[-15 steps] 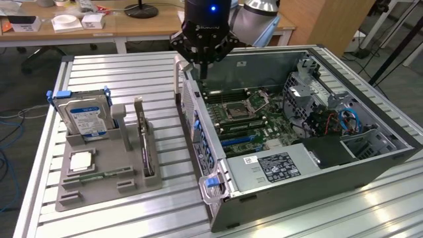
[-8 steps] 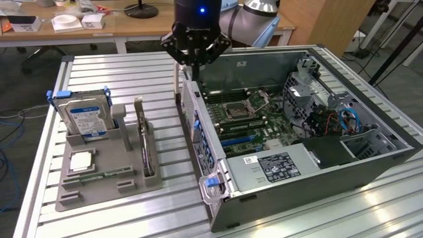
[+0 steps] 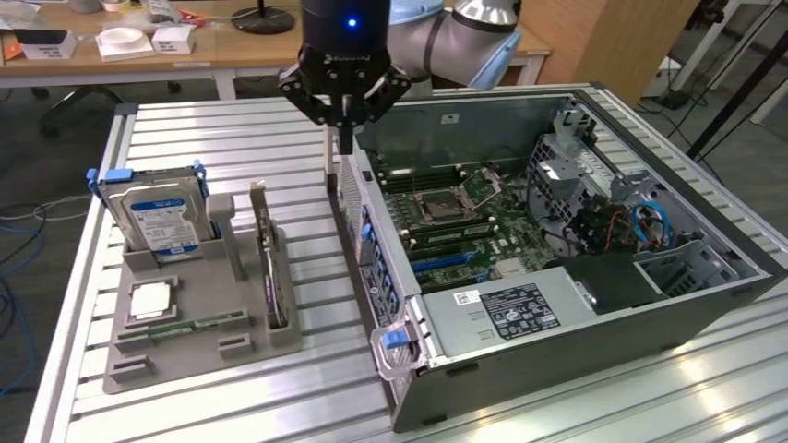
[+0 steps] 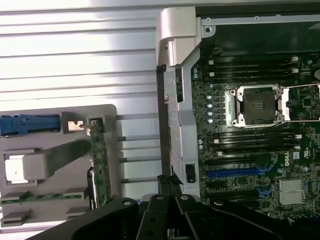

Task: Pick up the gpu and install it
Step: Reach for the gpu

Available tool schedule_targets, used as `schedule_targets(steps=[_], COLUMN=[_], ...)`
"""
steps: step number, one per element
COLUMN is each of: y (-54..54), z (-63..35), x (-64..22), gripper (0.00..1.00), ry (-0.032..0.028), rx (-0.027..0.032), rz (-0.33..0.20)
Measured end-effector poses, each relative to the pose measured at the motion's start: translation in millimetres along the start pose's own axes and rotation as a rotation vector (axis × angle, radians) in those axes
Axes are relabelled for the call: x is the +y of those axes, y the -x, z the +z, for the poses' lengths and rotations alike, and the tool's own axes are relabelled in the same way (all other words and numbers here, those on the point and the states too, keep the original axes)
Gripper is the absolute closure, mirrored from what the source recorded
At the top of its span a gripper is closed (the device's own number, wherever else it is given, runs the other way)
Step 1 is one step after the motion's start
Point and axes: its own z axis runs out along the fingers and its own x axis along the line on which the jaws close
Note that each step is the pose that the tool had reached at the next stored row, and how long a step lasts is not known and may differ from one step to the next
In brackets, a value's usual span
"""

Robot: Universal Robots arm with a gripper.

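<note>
So the bench [image 3: 209,129] is one of those slatted aluminium tops, silver with grooves running across it. Two things sit straight on it. There's a grey parts holder [image 3: 161,365] toward the exterior view's left. Near it on the right is an open dark PC case [image 3: 579,360] lying on its side, with a strip of bare slats between them.
</note>
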Motion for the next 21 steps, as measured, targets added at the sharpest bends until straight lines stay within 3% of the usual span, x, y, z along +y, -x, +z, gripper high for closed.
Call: schedule_targets(steps=[21], y=[-41.5], z=[5.7], x=[-13.4], gripper=[0.89], ry=[-0.0017], rx=[-0.0001], rz=[0.002])
